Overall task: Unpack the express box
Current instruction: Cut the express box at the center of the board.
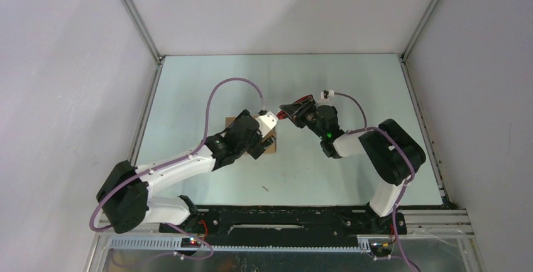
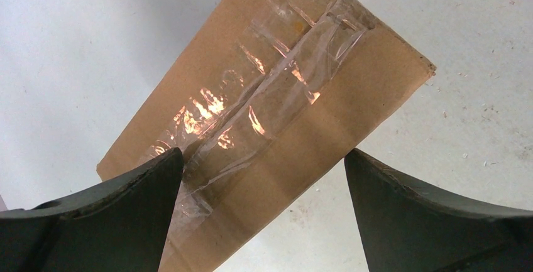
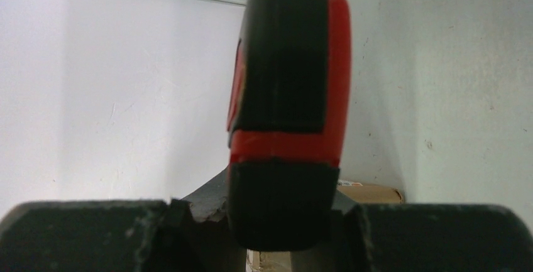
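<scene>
The express box (image 2: pixel 283 96) lies on the table, a brown carton whose closed top seam is covered with shiny clear tape. My left gripper (image 2: pixel 264 154) hovers over its near end, open wide, with one finger (image 2: pixel 126 215) over the taped edge and the other finger (image 2: pixel 427 222) over bare table. From above, the box (image 1: pixel 231 120) is mostly hidden under the left gripper (image 1: pixel 261 135). My right gripper (image 3: pixel 283 222) is shut on a red-and-black utility knife (image 3: pixel 289 83), held to the right of the box (image 3: pixel 371 191). Overhead, the knife (image 1: pixel 290 110) points left from the right gripper (image 1: pixel 303 112).
The pale green table (image 1: pixel 352 83) is fenced by white walls with metal corner rails (image 1: pixel 135 14). The two arms almost meet at mid-table. A small dark speck (image 1: pixel 266 188) lies on the near part of the table.
</scene>
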`<action>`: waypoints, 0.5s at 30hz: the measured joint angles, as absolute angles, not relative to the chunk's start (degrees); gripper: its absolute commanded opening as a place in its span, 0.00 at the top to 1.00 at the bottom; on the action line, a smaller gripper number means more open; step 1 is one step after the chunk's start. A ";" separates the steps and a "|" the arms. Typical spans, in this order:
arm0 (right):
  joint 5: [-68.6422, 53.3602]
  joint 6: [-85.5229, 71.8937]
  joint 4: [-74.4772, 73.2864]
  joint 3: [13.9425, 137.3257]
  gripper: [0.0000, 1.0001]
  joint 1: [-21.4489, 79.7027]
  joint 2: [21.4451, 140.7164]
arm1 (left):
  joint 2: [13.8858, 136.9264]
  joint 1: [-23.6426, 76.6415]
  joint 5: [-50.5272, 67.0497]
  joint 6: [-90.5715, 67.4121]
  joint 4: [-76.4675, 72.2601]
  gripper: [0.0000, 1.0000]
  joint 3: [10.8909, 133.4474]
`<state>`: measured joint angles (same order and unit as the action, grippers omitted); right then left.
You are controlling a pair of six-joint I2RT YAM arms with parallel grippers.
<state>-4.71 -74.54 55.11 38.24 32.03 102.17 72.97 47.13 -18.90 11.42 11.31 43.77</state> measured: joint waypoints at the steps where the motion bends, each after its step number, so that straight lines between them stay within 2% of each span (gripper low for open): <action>1: -4.97 -74.61 55.07 38.39 1.00 31.86 102.30 | 72.97 47.13 -18.90 11.38 11.22 0.00 43.77; 15: -6.37 -74.89 54.98 39.20 1.00 30.55 103.18 | 72.97 47.70 -19.70 10.55 10.20 0.00 43.48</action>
<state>-6.37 -74.89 54.98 39.20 30.55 103.18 72.97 47.70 -19.70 10.55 10.20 43.48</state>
